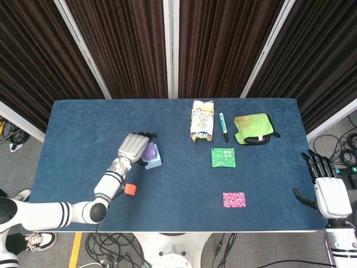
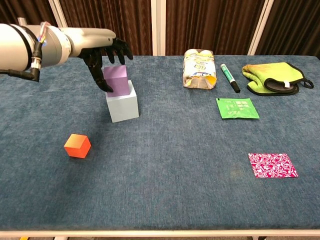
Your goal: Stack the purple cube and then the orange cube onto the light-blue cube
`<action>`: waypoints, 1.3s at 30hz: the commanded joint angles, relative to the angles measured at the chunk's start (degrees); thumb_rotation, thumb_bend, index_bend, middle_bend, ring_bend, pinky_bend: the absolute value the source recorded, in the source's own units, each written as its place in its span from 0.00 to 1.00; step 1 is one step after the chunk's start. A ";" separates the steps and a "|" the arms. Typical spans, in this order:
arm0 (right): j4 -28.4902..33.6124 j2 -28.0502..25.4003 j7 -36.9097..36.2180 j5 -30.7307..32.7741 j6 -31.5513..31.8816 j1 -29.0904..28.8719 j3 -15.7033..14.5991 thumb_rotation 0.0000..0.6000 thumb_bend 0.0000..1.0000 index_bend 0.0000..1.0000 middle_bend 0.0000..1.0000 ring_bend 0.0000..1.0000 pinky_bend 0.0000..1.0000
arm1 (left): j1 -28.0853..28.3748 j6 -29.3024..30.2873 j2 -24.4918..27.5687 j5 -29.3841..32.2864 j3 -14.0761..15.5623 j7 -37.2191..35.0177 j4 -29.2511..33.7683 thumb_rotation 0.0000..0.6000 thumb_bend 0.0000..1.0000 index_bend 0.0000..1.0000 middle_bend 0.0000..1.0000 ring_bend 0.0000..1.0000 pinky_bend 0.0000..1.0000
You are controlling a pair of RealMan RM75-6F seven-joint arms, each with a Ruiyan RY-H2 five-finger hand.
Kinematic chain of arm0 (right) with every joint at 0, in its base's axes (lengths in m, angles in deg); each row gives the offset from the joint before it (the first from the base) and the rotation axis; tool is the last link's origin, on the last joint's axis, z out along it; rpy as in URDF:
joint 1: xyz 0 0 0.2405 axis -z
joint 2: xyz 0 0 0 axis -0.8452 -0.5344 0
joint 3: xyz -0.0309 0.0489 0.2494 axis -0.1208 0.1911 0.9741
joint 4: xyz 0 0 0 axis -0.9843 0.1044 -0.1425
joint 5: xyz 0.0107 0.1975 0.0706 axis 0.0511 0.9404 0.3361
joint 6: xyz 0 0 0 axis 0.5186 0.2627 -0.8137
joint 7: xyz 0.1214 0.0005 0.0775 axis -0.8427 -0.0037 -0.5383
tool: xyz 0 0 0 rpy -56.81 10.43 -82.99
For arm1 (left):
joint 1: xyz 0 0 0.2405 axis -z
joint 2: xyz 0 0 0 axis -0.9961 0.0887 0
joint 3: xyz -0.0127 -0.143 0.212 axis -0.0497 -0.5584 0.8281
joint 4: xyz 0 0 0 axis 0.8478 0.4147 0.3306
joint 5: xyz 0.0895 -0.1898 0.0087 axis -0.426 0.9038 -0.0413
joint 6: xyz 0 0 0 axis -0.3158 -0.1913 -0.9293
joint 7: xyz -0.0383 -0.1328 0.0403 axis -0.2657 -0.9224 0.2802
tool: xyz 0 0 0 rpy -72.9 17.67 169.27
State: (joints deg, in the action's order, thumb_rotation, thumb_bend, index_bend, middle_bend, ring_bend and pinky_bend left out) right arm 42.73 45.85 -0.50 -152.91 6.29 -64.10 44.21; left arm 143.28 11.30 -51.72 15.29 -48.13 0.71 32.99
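Note:
The purple cube (image 2: 116, 80) sits on top of the light-blue cube (image 2: 123, 106), offset toward its back-left corner. My left hand (image 2: 104, 54) grips the purple cube, thumb down its left side and fingers curled over the back. In the head view the left hand (image 1: 134, 146) covers only the left edge of the purple cube (image 1: 149, 151) and the light-blue cube (image 1: 155, 160). Alone on the cloth, to the front left, is the orange cube (image 2: 77, 145). My right hand (image 1: 329, 190) hangs off the table's right edge, fingers spread and holding nothing.
A snack bag (image 2: 200, 69), a green marker (image 2: 230, 77) and a green cloth (image 2: 272, 77) lie along the back. A green packet (image 2: 237, 108) and a pink patterned card (image 2: 272, 165) lie on the right half.

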 commanded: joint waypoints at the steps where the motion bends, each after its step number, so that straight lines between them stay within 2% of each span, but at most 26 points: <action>1: 0.00 -0.03 -0.05 0.03 -0.03 -0.02 0.02 1.00 0.18 0.00 0.00 0.00 0.00 | -0.31 1.37 0.86 -0.47 -0.37 -0.34 1.17 1.00 0.16 0.22 0.29 0.24 0.33; 6: -0.09 -0.17 -0.51 0.08 -0.09 -0.01 0.02 1.00 0.18 0.00 0.00 0.00 0.00 | -1.80 6.09 4.71 -0.91 0.64 1.73 6.45 1.00 0.16 0.22 0.30 0.24 0.33; 9: -0.21 -0.33 -1.17 -0.21 -0.01 0.10 -0.13 1.00 0.18 0.00 0.00 0.00 0.00 | -4.37 11.03 8.51 -1.96 2.48 3.18 11.73 1.00 0.16 0.24 0.38 0.24 0.33; 12: -0.42 -0.33 -1.56 -0.65 0.42 0.24 -0.17 1.00 0.18 0.00 0.00 0.00 0.00 | -8.64 15.54 12.57 -5.00 4.10 0.76 16.66 1.00 0.16 0.26 0.39 0.24 0.33; 15: -0.39 -0.25 -1.27 -0.67 0.30 0.16 -0.18 1.00 0.18 0.00 0.00 0.00 0.00 | -11.54 15.89 15.69 -7.15 5.95 -1.56 19.48 1.00 0.16 0.30 0.39 0.24 0.33; 18: -0.33 -0.08 -0.47 -0.90 0.12 -0.01 -0.28 1.00 0.18 0.00 0.00 0.00 0.00 | -14.44 15.37 17.88 -11.99 9.44 -3.22 20.91 1.00 0.16 0.35 0.42 0.24 0.33; 22: -0.24 0.10 0.24 -1.03 -0.05 -0.13 -0.39 1.00 0.18 0.00 0.00 0.00 0.00 | -17.88 14.43 18.05 -20.64 14.78 -4.56 19.78 1.00 0.16 0.41 0.44 0.26 0.33; 25: -0.22 0.19 0.48 -0.74 -0.22 -0.20 -0.33 1.00 0.18 0.00 0.00 0.00 0.00 | -19.43 13.64 16.95 -25.73 16.67 -6.06 17.78 1.00 0.16 0.42 0.44 0.26 0.33; 33: -0.21 0.07 0.10 -0.13 -0.55 -0.35 -0.10 1.00 0.18 0.00 0.00 0.00 0.00 | -22.41 11.76 11.61 -35.23 20.10 -7.90 11.86 1.00 0.20 0.47 0.49 0.30 0.33; 39: -0.27 0.11 0.08 -0.10 -0.66 -0.41 -0.14 1.00 0.18 0.00 0.00 0.00 0.00 | -23.38 10.28 7.20 -41.81 21.51 -7.60 4.71 1.00 0.21 0.44 0.49 0.31 0.33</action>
State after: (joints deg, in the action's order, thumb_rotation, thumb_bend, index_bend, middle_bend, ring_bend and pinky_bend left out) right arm 42.47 45.95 -0.42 -153.01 5.62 -64.51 44.07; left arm 120.46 22.38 -42.97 -25.04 -27.23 -6.88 39.53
